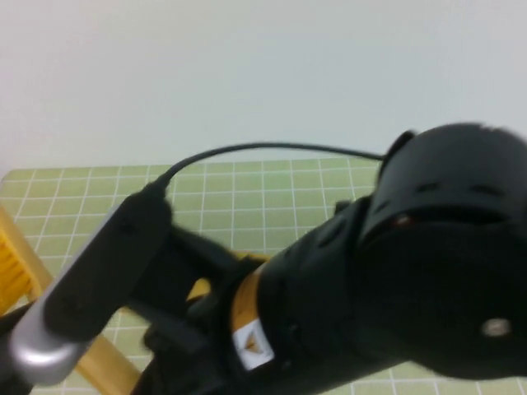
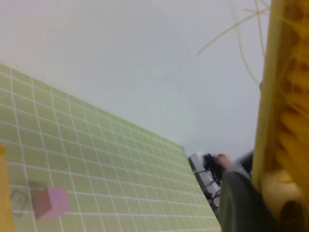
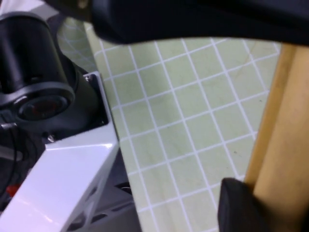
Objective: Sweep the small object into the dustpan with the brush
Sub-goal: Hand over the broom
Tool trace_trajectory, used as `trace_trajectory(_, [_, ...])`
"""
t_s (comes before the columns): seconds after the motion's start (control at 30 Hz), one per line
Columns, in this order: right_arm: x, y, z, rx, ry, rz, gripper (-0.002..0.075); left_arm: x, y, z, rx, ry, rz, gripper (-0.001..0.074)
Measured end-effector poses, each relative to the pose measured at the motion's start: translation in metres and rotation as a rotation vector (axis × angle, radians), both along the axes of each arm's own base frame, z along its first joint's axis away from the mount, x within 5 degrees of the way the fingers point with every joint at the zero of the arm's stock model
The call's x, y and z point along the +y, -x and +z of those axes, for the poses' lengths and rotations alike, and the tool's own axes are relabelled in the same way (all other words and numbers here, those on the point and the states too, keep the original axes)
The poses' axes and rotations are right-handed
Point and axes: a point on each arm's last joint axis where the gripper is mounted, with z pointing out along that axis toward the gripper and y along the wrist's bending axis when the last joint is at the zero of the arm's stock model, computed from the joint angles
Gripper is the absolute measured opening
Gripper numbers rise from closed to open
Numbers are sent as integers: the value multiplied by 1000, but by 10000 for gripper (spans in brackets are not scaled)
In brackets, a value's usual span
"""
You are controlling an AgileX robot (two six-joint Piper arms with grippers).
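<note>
The small object, a pale pink cube [image 2: 50,202], lies on the green grid mat in the left wrist view. A yellow edge [image 2: 4,193] beside it may be the dustpan's. My left gripper [image 2: 260,203] is shut on the brush [image 2: 285,121], whose yellow back and orange-yellow bristles run up past the camera. In the high view the bristles [image 1: 10,263] show at the far left. My right gripper [image 3: 256,203] is opening by a yellow bar, the dustpan's handle [image 3: 282,140], above the mat. Both grippers are hidden in the high view.
A black arm [image 1: 395,280] close to the camera fills most of the high view, with a cable [image 1: 272,148] arching over the mat [image 1: 272,197]. A tiny grey wire clip [image 2: 19,200] lies by the cube. A black and white robot base [image 3: 58,145] stands at the mat's edge.
</note>
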Motion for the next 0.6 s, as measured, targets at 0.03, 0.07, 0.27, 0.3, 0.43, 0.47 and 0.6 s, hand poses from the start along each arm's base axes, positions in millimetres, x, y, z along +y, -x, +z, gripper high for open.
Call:
trace_trajectory(0.03, [2,0,-2,11,-2,3,265,0,0,0,-1,-1,0,160])
trace_trajectory(0.07, [5,2,-3,27,-12,8,296,0,0,0,1,1,-3,157])
trace_trajectory(0.27, [10,5,-7,73,-25,-12,409,-2,1,2,5,34,-34,153])
trace_trajectory(0.3, [9,4,-6,77,-25,-17,412,-3,0,1,6,27,-39,153])
trace_trajectory(0.43, [-2,0,4,107,-21,-37,420,-3,-8,-2,35,12,-47,153])
trace_trajectory(0.47, [-6,-2,10,104,-36,-43,420,-3,-11,-3,45,11,-53,153])
trace_trajectory(0.6, [-22,-9,32,104,-104,-81,421,-2,-25,-9,73,-38,-58,153])
